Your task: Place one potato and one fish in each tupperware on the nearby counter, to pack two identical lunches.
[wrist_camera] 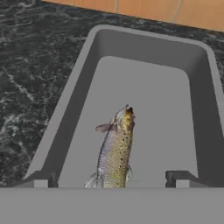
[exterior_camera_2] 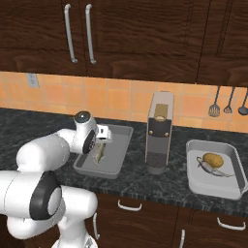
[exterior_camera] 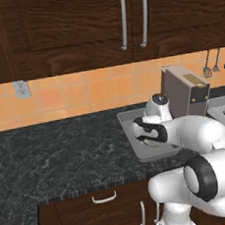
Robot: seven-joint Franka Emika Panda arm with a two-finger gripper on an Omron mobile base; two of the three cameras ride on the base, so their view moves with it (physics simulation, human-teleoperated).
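Note:
The left tupperware is a light-grey tray, and my gripper hangs just over its near end. A slender silvery fish with tan speckles lies inside it, between my fingertips, which stand wide apart and clear of it. From the right base view the gripper points down over the fish in this tupperware. The right tupperware holds a potato and another fish. In the left base view my arm covers much of the left tupperware.
A boxy silver coffee machine stands between the two trays on the dark speckled counter. Utensils hang on the orange tiled wall at the right. Dark wood cabinets hang above, and the counter stretches to the left.

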